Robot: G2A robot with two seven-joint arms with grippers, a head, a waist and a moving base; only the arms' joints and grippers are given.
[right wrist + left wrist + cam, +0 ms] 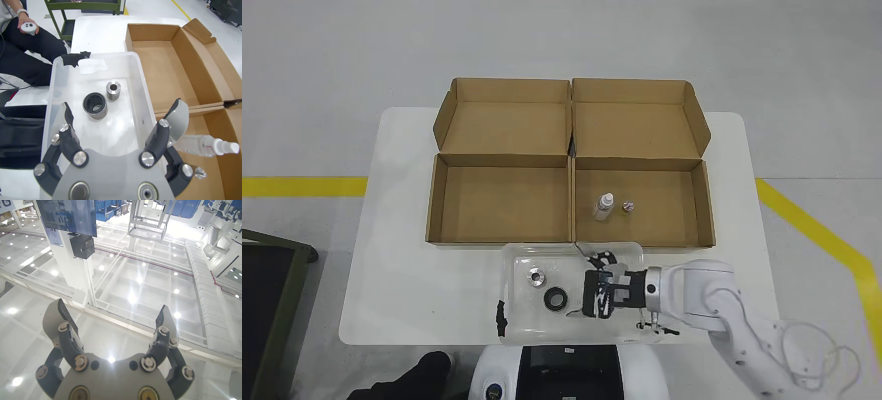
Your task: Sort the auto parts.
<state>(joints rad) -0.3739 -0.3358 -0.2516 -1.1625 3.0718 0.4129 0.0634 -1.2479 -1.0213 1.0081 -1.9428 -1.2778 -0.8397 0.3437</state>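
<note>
since two parts lie in the bin (552, 247) at the table's (392, 250) 6 o'clock, we hold our right gripper (600, 292) over its 3 o'clock end, jaws wide, facing the bushing (558, 298) and collet (535, 277) toward 9. the right box (667, 210) at 1 o'clock holds a bottle (602, 207) and a small part (627, 207). our left gripper (113, 311) points at the ceiling (132, 275), wide too, likely parked out of the way.
</note>
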